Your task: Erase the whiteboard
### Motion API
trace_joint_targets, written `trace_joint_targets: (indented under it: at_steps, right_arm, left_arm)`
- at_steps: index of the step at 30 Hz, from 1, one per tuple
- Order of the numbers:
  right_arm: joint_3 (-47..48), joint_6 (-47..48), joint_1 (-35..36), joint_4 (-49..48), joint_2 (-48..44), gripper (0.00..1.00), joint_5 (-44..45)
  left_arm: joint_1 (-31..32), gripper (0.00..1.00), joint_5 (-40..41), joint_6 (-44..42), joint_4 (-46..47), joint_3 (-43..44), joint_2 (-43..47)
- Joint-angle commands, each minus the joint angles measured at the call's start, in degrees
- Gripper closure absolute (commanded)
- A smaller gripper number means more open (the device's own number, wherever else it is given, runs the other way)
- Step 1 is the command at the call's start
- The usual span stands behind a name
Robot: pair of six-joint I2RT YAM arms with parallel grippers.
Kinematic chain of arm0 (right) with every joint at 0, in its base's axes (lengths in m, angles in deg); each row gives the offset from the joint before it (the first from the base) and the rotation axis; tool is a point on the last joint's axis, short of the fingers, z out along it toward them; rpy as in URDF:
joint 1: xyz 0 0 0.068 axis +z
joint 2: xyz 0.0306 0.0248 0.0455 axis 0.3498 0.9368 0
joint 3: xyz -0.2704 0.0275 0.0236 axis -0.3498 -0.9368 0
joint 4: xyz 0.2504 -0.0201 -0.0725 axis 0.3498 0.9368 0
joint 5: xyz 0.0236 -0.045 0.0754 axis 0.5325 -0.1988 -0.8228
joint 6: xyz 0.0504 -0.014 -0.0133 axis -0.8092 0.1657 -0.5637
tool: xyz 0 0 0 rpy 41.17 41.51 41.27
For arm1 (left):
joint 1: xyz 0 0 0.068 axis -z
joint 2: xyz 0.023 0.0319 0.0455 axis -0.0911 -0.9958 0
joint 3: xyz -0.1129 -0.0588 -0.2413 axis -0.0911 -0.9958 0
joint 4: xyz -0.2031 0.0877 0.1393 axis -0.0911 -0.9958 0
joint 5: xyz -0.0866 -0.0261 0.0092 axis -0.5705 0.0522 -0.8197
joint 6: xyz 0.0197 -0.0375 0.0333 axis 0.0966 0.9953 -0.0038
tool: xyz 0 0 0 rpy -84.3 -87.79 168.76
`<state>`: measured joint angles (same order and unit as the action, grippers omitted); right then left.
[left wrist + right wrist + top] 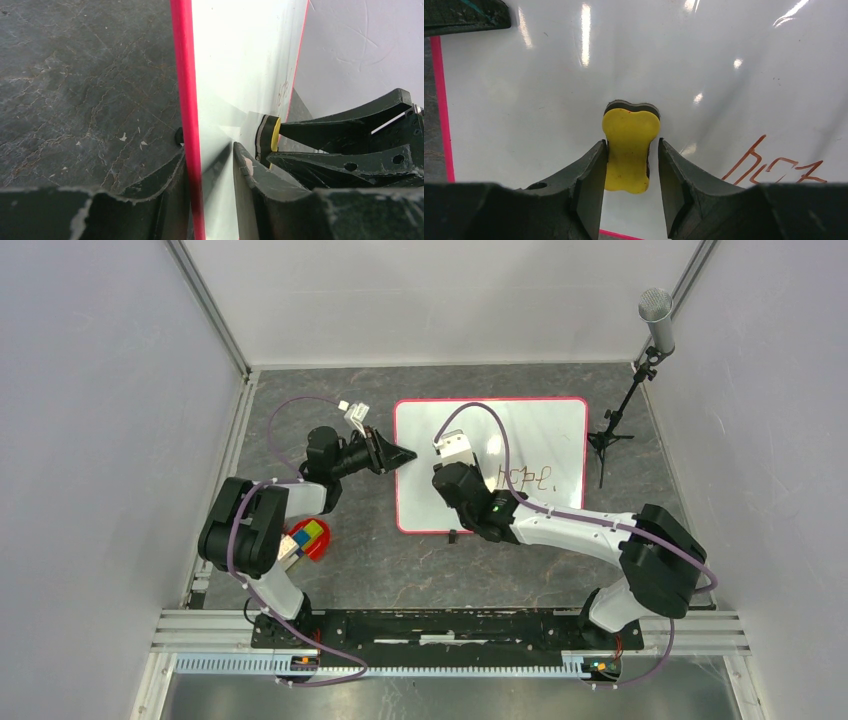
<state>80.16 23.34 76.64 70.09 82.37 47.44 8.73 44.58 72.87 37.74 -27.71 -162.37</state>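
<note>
The whiteboard (540, 430) is held up at a tilt over the dark table (560, 560), in the middle toward the far side. The left gripper (208, 147) pinches its left red edge, one finger on each side. The right gripper (632, 141) sits over the board, holding a yellow eraser (630, 165) against the white surface. Red marker writing (774, 167) lies right of the eraser and cannot be read. A microphone stand (620, 410) is just beside the board's right edge. By the left arm, a red dish (320, 543) holds several coloured blocks (308, 534).
</note>
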Motion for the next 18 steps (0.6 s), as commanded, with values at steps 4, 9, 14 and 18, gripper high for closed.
trace_joint_targets:
  at_steps: [4, 9, 14, 18]
  right_arm:
    - [0.0, -1.2, -0.3, -2.8, 1.0, 0.53, -0.1]
    - [0.9, -1.6, -0.4, -3.2, 2.3, 0.53, -0.5]
    - [0.5, -1.9, -0.6, -3.9, 2.6, 0.61, -0.2]
    - [-0.5, -2.1, -1.0, -4.0, 1.9, 0.66, 0.7]
  left_arm:
    - [0.0, 0.63, -0.1, -2.9, 1.1, 2.1, 0.7]
    - [0.0, 0.71, 0.2, -3.2, 1.2, 1.6, 1.4]
    - [0.0, 0.74, 1.3, -4.1, 0.1, 1.3, 2.4]
    - [0.0, 0.82, 2.5, -5.4, -1.7, 1.2, 3.2]
